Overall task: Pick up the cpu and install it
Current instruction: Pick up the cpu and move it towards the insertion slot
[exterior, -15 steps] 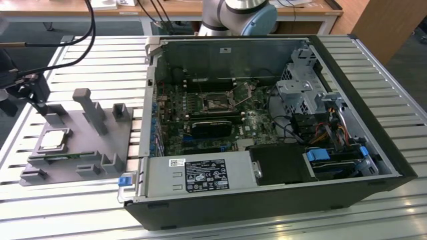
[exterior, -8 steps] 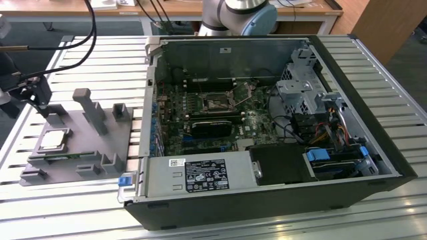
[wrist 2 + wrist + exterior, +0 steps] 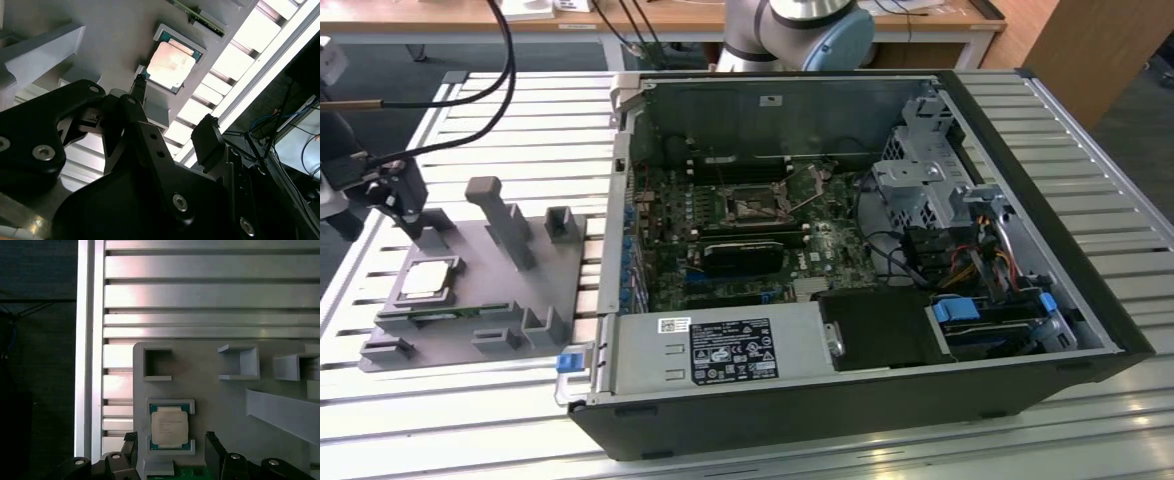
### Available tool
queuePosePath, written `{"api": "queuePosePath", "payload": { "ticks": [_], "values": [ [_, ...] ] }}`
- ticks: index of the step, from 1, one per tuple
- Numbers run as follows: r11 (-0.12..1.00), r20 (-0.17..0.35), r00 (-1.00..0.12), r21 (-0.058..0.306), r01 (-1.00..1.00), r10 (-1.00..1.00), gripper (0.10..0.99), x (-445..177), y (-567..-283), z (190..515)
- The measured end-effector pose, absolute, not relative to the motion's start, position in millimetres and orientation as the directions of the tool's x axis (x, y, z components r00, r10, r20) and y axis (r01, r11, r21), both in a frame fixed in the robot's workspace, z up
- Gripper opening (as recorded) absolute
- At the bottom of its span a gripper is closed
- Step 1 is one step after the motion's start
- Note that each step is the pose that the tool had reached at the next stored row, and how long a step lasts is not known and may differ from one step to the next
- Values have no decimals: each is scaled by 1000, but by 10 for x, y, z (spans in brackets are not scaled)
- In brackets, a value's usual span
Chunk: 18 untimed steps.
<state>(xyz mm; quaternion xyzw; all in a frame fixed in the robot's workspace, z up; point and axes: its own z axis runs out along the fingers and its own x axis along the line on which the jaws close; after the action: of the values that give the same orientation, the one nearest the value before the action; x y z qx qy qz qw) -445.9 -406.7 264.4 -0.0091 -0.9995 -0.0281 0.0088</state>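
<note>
In the recess of the grey holder tray, the cpu lies flat below your wide, empty claw; I judge it light, stiff and fragile, so grip its two opposite edges.

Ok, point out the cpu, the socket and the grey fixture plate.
cpu (image 3: 170,425): first wrist view, centre of its metal top.
socket (image 3: 755,206): exterior view, middle of its square.
grey fixture plate (image 3: 478,288): exterior view, bare flat surface.

Arm was cut off at exterior view's edge; gripper body cropped in first wrist view; cpu print illegible, v. small.
</note>
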Motion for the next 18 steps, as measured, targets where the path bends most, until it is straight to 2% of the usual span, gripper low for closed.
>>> {"api": "queuePosePath", "payload": {
  "ticks": [18],
  "values": [
    [998, 14, -1000, 60, 16, 15, 647, -4460, -4152, 2399]
  ]
}}
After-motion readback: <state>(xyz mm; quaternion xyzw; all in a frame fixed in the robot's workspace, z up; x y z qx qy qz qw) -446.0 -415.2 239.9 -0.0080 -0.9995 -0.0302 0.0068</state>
